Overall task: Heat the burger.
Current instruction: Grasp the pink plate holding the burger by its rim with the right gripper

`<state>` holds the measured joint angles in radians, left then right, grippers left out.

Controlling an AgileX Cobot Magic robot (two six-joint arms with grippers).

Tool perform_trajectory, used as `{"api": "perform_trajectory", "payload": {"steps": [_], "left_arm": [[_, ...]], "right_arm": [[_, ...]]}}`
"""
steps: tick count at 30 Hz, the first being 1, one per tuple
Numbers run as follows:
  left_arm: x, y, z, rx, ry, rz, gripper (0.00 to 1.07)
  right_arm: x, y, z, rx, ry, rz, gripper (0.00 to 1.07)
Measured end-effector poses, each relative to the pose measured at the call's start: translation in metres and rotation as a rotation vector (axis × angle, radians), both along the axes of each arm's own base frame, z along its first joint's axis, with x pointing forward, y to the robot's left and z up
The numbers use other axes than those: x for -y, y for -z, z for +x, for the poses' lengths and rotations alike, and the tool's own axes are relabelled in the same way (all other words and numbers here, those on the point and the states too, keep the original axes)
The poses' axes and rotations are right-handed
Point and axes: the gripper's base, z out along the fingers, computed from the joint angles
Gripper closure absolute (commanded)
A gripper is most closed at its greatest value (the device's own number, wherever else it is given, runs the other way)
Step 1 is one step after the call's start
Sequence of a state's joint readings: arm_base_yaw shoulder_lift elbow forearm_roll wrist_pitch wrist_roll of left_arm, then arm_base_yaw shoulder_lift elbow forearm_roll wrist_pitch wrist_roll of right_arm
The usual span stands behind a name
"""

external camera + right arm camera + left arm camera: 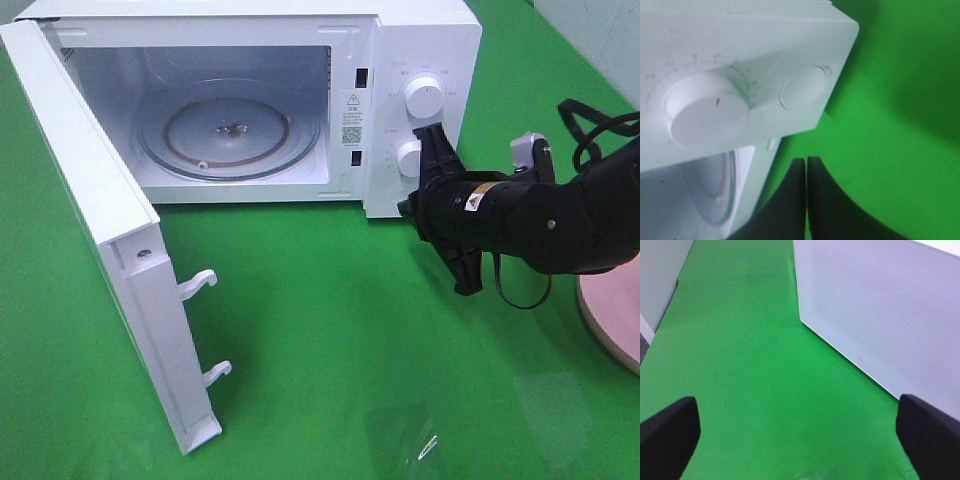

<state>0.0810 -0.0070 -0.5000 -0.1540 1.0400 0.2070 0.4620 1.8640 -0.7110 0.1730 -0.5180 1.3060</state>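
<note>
Left gripper (797, 432): jaws spread wide, empty, beside open white microwave door (110, 250). Round glass turntable (228, 128) bare. Right gripper (806, 167): jaws pressed together, empty, near lower white dial (408, 157). Round pink plate (612, 325) at right edge; burger not visible. Judgement: loading not yet done. Next move: spread jaws, fetch burger, set it on turntable.

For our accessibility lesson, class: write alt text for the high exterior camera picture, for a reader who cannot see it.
A white microwave stands on a green cloth with its door swung wide open and its glass turntable bare. The black right gripper, shut, hovers close to the lower knob; the edge of a pink plate shows at far right.
</note>
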Motion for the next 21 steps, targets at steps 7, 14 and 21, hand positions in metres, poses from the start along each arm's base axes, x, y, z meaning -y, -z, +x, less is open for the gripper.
{"api": "perform_trajectory", "payload": {"steps": [7, 14, 21], "left_arm": [[0.0, 0.0, 0.0, 0.0, 0.0, 0.0, 0.07], [0.0, 0.0, 0.0, 0.0, 0.0, 0.0, 0.07], [0.0, 0.0, 0.0, 0.0, 0.0, 0.0, 0.07]], "right_arm": [[0.0, -0.02, -0.015, -0.012, -0.22, -0.23, 1.06], [0.01, -0.044, -0.035, -0.002, -0.528, -0.592, 1.04], [0.024, -0.073, -0.063, -0.05, -0.849, -0.89, 1.02]]}}
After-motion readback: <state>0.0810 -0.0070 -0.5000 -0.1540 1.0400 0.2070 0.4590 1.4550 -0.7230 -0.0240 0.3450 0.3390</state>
